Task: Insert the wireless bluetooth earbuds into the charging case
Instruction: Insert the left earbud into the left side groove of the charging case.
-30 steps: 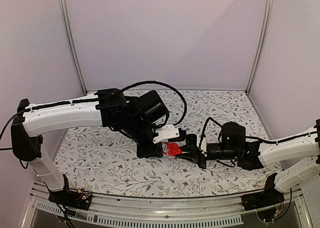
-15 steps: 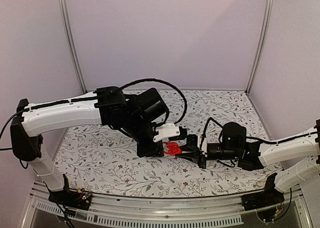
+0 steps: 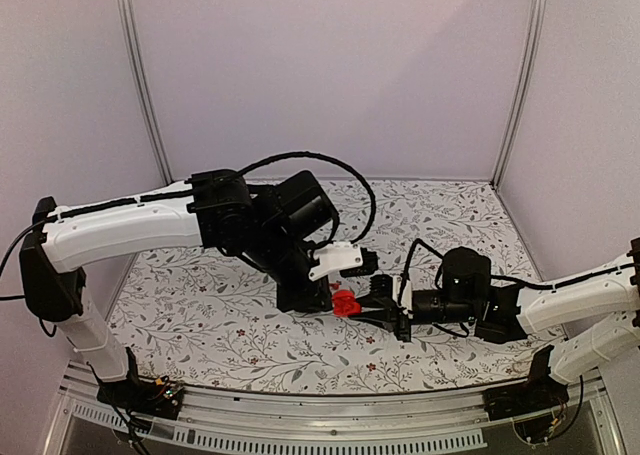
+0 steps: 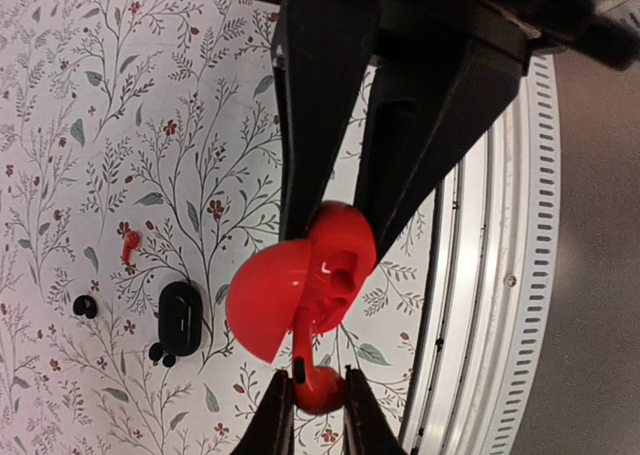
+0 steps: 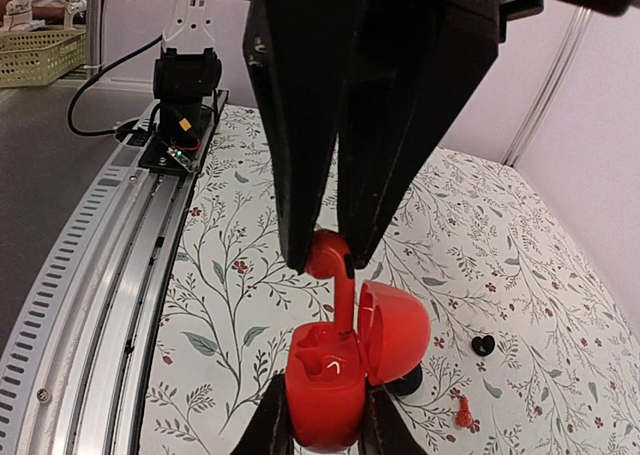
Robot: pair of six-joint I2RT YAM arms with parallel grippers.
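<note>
My right gripper (image 5: pixel 325 420) is shut on the base of a red charging case (image 5: pixel 325 390), whose lid (image 5: pixel 395 330) stands open to the right. My left gripper (image 4: pixel 320 407) is shut on the round head of a red earbud (image 4: pixel 320 385). The earbud's stem (image 5: pixel 345 310) points down, and its tip is at the case's rim by the lid. In the top view the red case (image 3: pixel 346 303) hangs between the two grippers above the table's middle. A second small red earbud (image 4: pixel 129 245) lies loose on the cloth.
A glossy black oval case (image 4: pixel 180 318) lies on the floral cloth with tiny black buds (image 4: pixel 85 306) beside it. The metal rail (image 4: pixel 480 275) runs along the near table edge. Both arms meet close together, fingertip to fingertip.
The left gripper has risen a little. The red case and earbud have barely moved. Both grips are unchanged.
</note>
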